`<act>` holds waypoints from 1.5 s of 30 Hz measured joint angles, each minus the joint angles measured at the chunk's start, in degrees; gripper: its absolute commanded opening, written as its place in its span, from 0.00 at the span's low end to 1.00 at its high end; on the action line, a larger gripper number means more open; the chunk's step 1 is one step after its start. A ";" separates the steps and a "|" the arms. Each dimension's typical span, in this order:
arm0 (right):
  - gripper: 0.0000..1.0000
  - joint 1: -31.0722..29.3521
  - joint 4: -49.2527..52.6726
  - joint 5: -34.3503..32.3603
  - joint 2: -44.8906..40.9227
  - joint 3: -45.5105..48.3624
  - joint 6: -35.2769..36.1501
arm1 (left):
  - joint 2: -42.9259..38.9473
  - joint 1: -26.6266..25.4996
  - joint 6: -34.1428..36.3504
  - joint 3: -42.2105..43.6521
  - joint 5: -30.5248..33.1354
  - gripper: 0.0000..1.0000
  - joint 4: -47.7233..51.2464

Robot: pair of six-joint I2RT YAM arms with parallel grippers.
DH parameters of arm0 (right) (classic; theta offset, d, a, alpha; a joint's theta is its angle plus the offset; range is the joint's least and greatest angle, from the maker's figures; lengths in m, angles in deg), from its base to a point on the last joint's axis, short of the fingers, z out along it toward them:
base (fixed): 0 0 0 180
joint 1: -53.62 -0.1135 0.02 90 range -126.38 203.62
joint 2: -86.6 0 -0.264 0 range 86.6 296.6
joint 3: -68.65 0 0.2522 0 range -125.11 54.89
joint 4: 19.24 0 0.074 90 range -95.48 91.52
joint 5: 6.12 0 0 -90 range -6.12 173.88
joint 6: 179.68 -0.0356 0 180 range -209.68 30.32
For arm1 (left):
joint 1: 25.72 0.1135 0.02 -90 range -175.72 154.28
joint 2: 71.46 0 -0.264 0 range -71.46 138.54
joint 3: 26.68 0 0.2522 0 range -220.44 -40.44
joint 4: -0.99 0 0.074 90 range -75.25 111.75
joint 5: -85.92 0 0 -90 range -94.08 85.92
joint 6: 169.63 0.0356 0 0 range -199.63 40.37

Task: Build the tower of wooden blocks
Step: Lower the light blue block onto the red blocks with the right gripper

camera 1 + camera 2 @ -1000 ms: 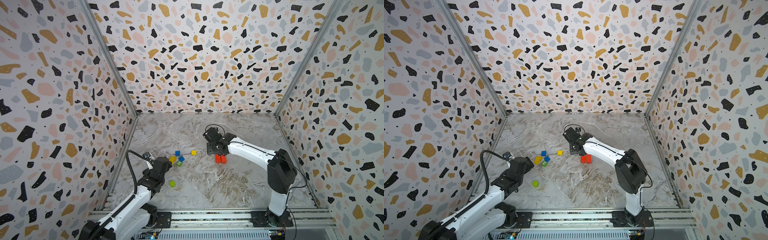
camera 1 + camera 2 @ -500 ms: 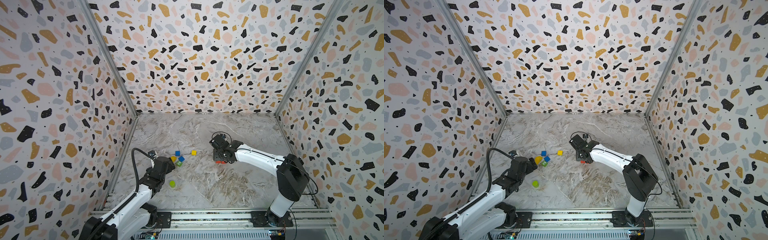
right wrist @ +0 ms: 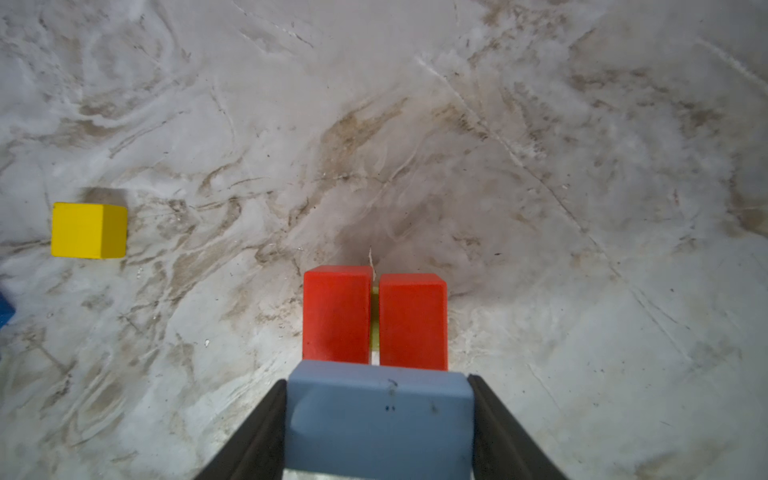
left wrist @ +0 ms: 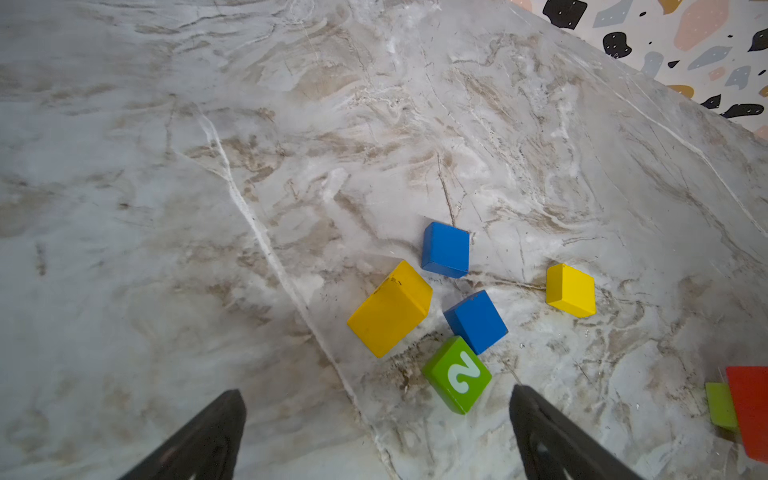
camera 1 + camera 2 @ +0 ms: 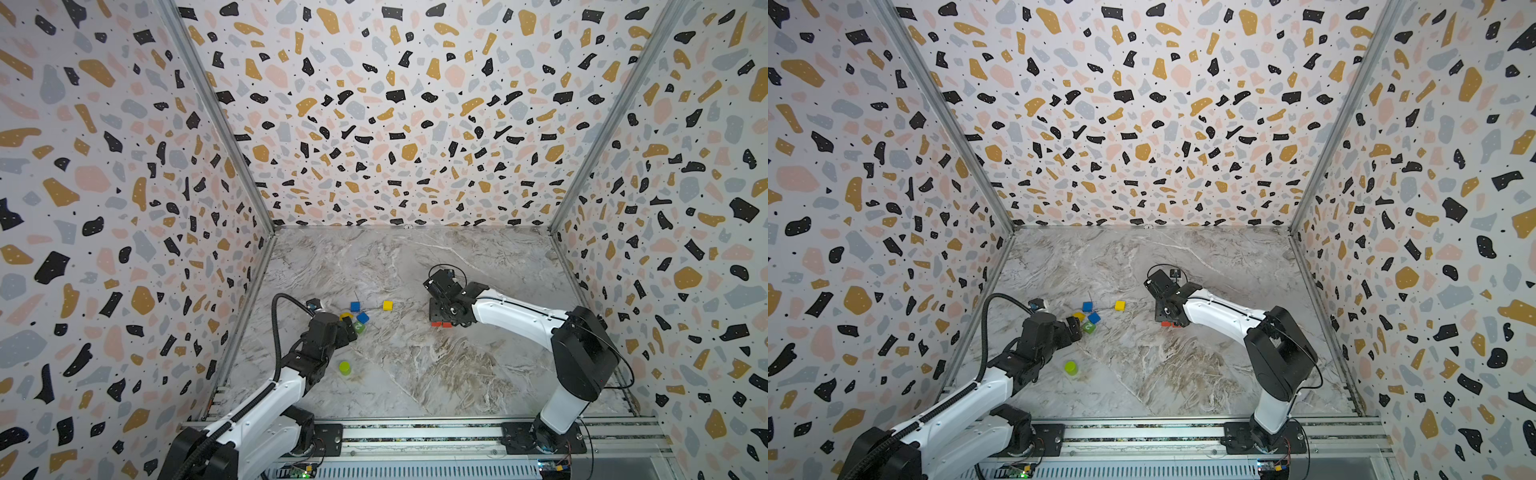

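Marble-patterned tabletop (image 5: 419, 374), scuffed brown in places. Terrazzo-print walls (image 5: 395, 124) close three sides; a metal rail (image 5: 415, 434) runs along the front.

Left gripper (image 4: 376, 395) is spread wide and empty, just short of the loose wood blocks (image 4: 476, 320), left of centre.

Right gripper (image 3: 378, 380) pinches a light blue block (image 3: 378, 419) over two red blocks (image 3: 336, 311) lying side by side, right of centre. Whether they touch cannot be told.

My left hand (image 4: 374, 390) is wide open over the bench (image 4: 208, 208). A green block (image 4: 457, 374) with a white 2 sits just ahead of my fingertips, with a blue block (image 4: 476, 322) just past it.
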 measured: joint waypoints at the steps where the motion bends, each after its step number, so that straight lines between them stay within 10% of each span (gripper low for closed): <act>1: 0.52 0.09 -0.35 0.11 0.00 0.00 0.00 | -0.02 0.00 0.00 0.00 0.00 1.00 0.00; 45: 0.57 1.66 -2.80 2.12 2.73 -0.17 3.13 | -0.63 0.00 -0.02 0.04 1.11 1.00 0.07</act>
